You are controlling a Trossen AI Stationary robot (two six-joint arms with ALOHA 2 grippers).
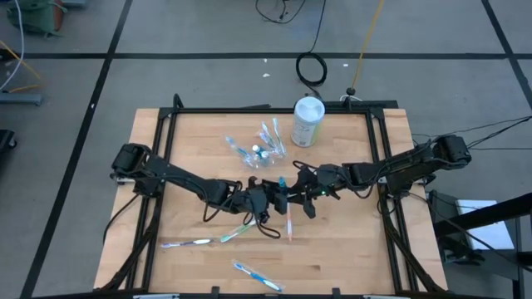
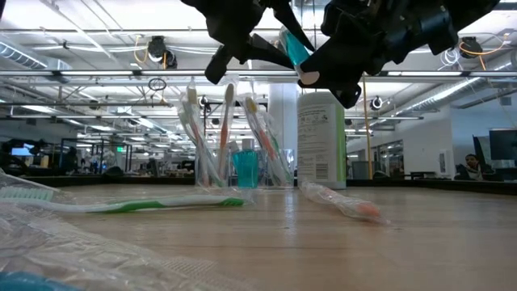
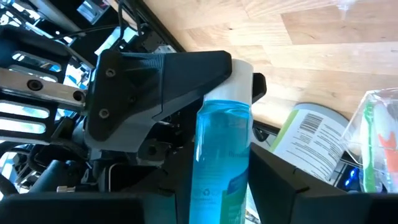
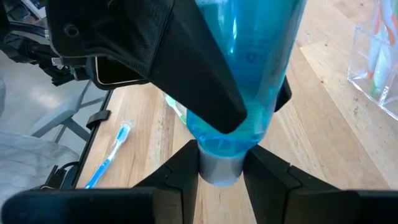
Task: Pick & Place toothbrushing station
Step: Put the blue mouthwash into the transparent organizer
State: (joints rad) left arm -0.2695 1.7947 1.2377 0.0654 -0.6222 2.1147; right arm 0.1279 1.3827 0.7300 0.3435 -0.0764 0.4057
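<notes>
Meeting above mid-table, both grippers clasp one blue bottle (image 1: 283,184) — right gripper (image 4: 221,168) pinching its white cap end, left gripper (image 3: 214,205) part-closed around its body. Behind stand the clear cup (image 2: 234,166) of toothbrushes (image 2: 194,133) and the white canister (image 1: 307,121).

Bright, even overhead light on my table (image 1: 208,149); shadows faint. Low view: ceiling lamps (image 2: 157,48) glare upper left, foreground wrapper (image 2: 73,242) blurred lower left. My wrist views: fingers near lens soft, silhouetted.
</notes>
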